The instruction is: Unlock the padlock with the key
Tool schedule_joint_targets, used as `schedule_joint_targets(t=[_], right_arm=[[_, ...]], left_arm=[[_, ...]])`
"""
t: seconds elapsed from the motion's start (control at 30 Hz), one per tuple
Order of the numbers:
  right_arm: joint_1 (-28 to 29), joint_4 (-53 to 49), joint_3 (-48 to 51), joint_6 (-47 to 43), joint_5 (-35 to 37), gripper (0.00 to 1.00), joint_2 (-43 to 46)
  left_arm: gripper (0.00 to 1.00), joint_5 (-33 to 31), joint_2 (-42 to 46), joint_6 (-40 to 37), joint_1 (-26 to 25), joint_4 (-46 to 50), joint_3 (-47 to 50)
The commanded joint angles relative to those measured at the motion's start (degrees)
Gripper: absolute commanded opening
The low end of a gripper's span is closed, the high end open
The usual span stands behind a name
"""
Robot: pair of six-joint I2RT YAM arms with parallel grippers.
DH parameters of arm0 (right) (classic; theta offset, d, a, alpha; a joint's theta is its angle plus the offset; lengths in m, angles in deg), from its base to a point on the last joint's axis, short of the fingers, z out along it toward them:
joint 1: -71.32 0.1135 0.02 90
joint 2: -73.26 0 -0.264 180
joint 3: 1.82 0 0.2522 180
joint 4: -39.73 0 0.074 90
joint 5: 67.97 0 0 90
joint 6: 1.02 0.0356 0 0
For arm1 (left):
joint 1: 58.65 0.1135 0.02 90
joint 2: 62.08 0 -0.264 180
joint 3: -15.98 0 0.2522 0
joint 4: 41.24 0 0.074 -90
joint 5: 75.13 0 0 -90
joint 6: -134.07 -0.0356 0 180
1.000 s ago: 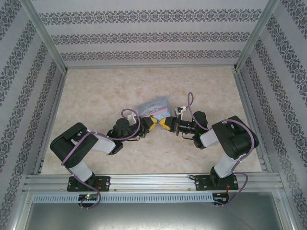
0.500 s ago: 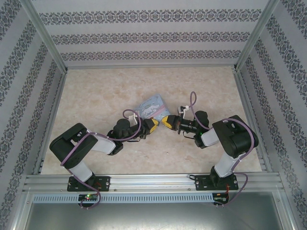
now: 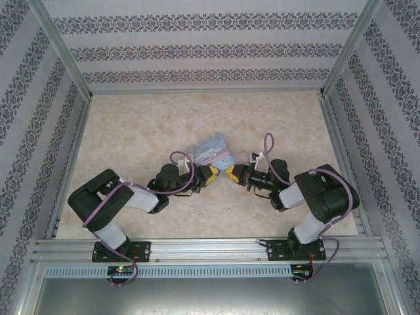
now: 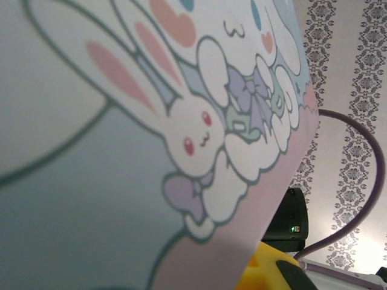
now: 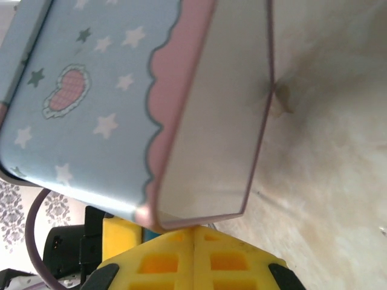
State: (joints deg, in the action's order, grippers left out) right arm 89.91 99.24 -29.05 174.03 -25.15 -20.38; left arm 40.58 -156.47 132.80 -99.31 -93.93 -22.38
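Top external: tin [image 3: 211,149] near edge is faced by left gripper [image 3: 209,173], jaws unreadable, and right gripper [image 3: 231,174], jaws together

Padlock [image 5: 145,234] — a teal sliver, mostly hidden — beneath the tin [image 5: 109,90].

Your tin [image 5: 91,103] is smooth printed sheet metal with a light gloss, and its plain pale face has a soft satin sheen. The table [image 5: 338,151] looks matt, mottled beige and stone-like. The right gripper [image 5: 193,237] carries 2 yellow matt plastic pads [image 5: 163,266] moulded with square pockets. The cable [image 5: 30,223] has a smooth purple sheath. The frame rails [image 3: 210,248] are brushed silvery metal.
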Motion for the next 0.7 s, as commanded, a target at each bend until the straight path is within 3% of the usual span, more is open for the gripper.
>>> schedule_joint_targets(t=[0.0, 0.67], right_arm=[[-0.9, -2.4, 1.3, -2.2, 4.3, 0.00, 2.4], [3.9, -13.6, 0.7, -2.5, 8.2, 0.00, 14.5]], left_arm=[[0.00, 4.0, 1.9, -1.3, -1.2, -7.2, 0.0], [0.00, 3.2, 0.9, -0.9, -1.2, -6.8, -0.3]])
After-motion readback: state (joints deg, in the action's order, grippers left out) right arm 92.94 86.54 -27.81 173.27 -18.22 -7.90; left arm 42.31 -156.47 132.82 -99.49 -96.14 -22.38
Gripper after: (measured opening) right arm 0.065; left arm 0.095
